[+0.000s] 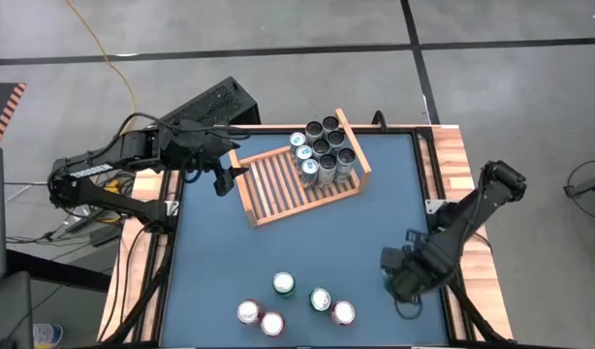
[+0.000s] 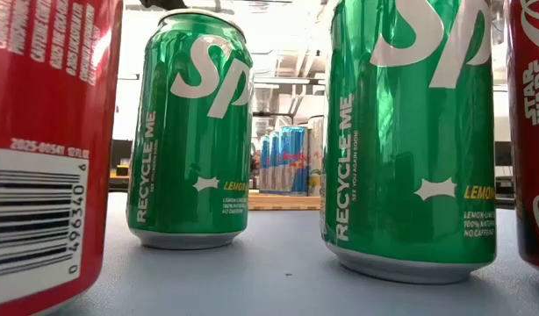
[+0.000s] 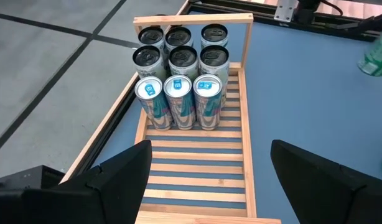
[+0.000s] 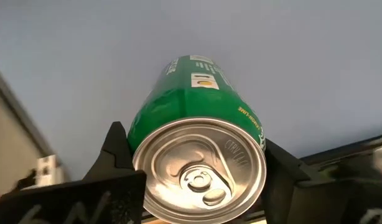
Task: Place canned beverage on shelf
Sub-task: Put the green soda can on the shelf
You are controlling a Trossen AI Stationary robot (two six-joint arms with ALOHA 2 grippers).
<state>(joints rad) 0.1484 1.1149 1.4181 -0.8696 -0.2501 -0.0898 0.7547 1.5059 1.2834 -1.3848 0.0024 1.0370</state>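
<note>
Lab: grey taped floor (image 1: 307, 39), loose cables (image 1: 109, 58), arm bench (image 1: 307, 242)

We see two green cans standing upright on the surface (image 2: 278, 272), the left green can (image 2: 190, 132) set farther back and the right green can (image 2: 410, 132) nearer to us. A red can with a barcode (image 2: 41, 149) fills the left edge, and another red can (image 2: 531, 132) cuts in at the right edge. Between the green ones, far off, blue cans (image 2: 283, 160) stand on the wooden shelf (image 2: 283, 201).
</note>
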